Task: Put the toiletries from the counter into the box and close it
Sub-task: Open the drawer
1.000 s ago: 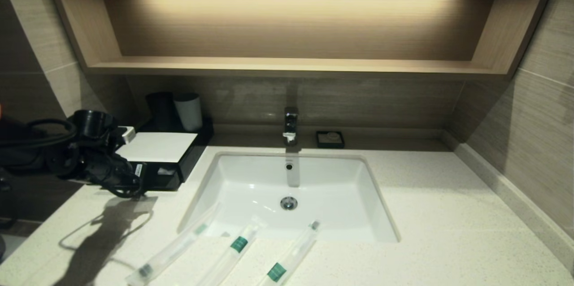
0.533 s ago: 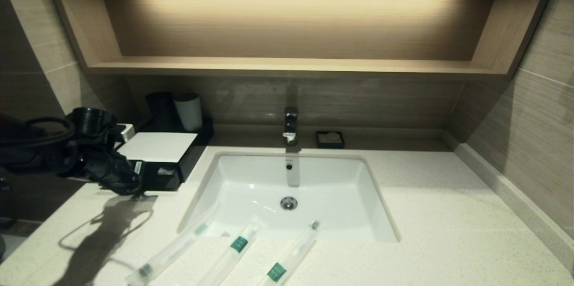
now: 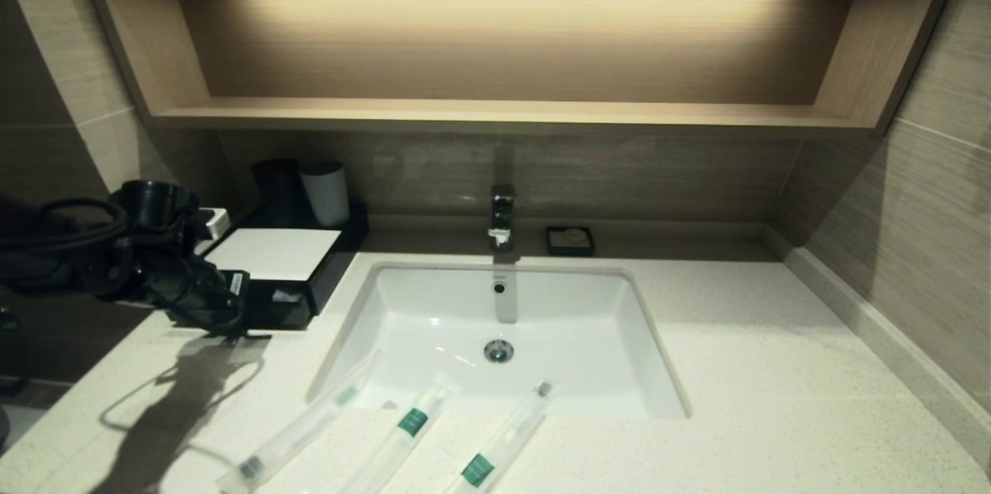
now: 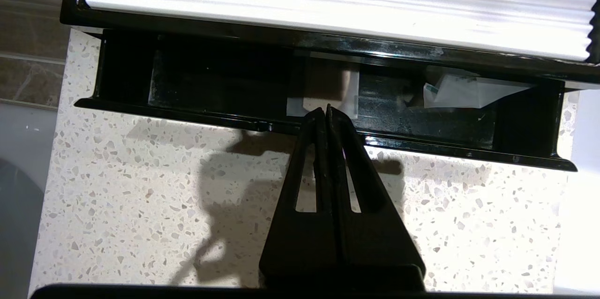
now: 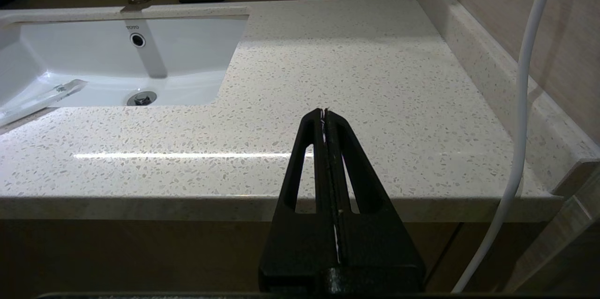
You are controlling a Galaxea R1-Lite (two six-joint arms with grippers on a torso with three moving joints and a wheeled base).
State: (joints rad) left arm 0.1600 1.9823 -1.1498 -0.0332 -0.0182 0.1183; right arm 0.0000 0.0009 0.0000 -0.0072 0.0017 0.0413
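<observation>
Three toiletries in clear sleeves lie on the counter (image 3: pixel 774 401) in front of the sink: one with a dark tip (image 3: pixel 298 428) and two with green bands (image 3: pixel 402 432) (image 3: pixel 499 444). The black box (image 3: pixel 302 289) with a white top (image 4: pixel 328 3) stands at the back left, its drawer (image 4: pixel 211 81) pulled partly out. My left gripper (image 3: pixel 240 320) (image 4: pixel 326 109) is shut and empty, its tips at the middle of the drawer's front rim. My right gripper (image 5: pixel 324 111) is shut and empty, held well above counter height at the counter's front edge; a sleeved toiletry (image 5: pixel 42 100) shows there.
A white sink (image 3: pixel 402 308) with a faucet (image 3: pixel 502 217) sits mid-counter, and a small black soap dish (image 3: pixel 570 240) behind it. Two cups (image 3: pixel 325 192) stand behind the box. White paper bits (image 4: pixel 464 93) lie in the drawer. A white cable (image 5: pixel 525 102) hangs by the right arm.
My left arm has edged slightly toward the box. The toiletries and the drawer have not moved.
</observation>
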